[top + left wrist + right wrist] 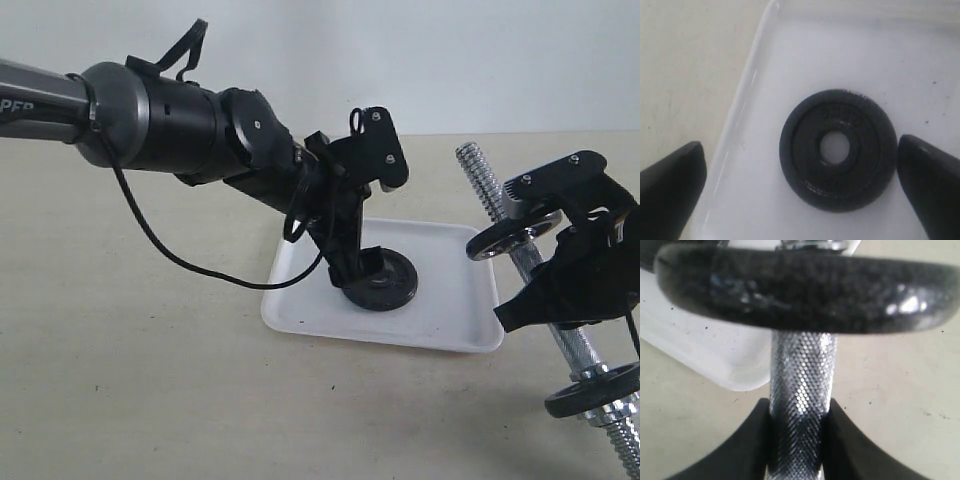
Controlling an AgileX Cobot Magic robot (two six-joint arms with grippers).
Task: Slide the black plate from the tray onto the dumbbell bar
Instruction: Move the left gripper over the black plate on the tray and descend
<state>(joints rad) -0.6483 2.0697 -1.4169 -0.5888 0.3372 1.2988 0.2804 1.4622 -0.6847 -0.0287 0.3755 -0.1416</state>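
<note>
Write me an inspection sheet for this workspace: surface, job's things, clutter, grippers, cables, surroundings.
Surface: beige table, matte.
Job's things: black plate lies flat in the white tray; dumbbell bar is held tilted, with its threaded end up.
Clutter: nothing seen.
Grippers: left gripper is open, with one finger on each side of the plate; right gripper is shut on the bar's knurled grip.
Cables: black cable loops slack above the table.
Surroundings: plain pale wall.
</note>
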